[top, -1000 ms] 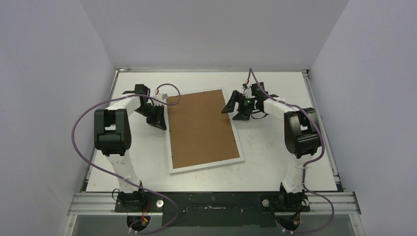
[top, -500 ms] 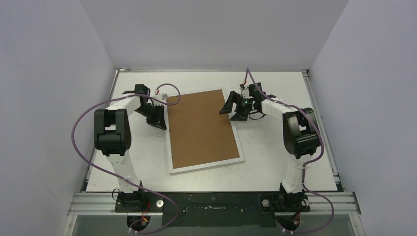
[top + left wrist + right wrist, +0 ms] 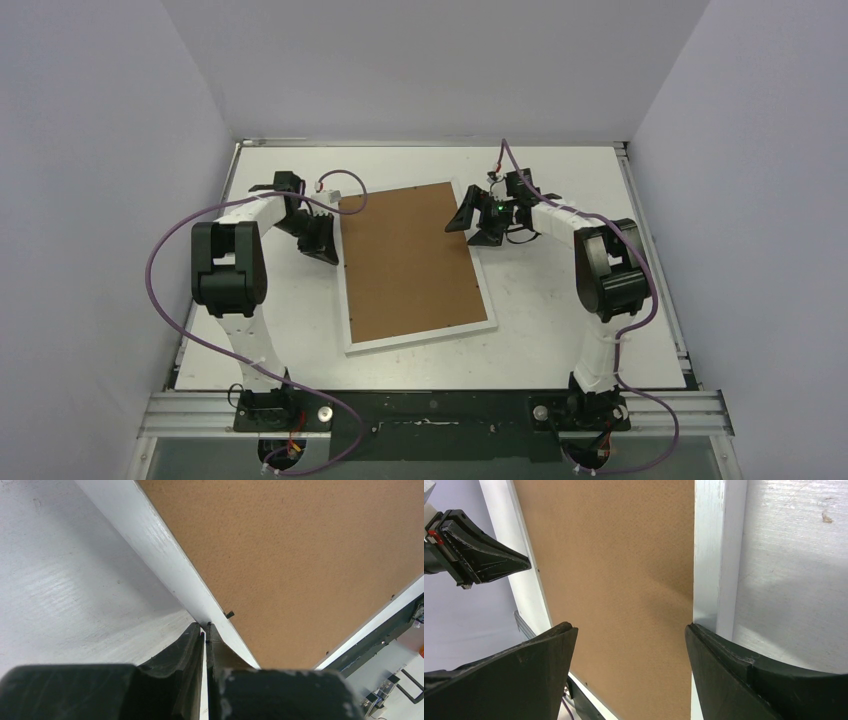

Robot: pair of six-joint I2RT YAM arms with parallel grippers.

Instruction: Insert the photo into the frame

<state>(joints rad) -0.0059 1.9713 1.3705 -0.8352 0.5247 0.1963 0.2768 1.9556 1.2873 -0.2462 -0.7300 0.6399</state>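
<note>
Brown backing board (image 3: 408, 262): beneath right pincer (image 3: 630, 629), which is released and straddling the frame (image 3: 420, 338) rim.
Left pincer (image 3: 205, 629): clenched, tips touching rim.
Risk: a sideways nudge skews frame, popping board.

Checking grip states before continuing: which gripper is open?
The right gripper, jaws spread wide over the frame's white border. The left gripper is shut, its tips at the opposite border.

The frame (image 3: 420, 338) lies mid-table (image 3: 560, 330), angled, with the backing board (image 3: 408, 262) set inside it.
</note>
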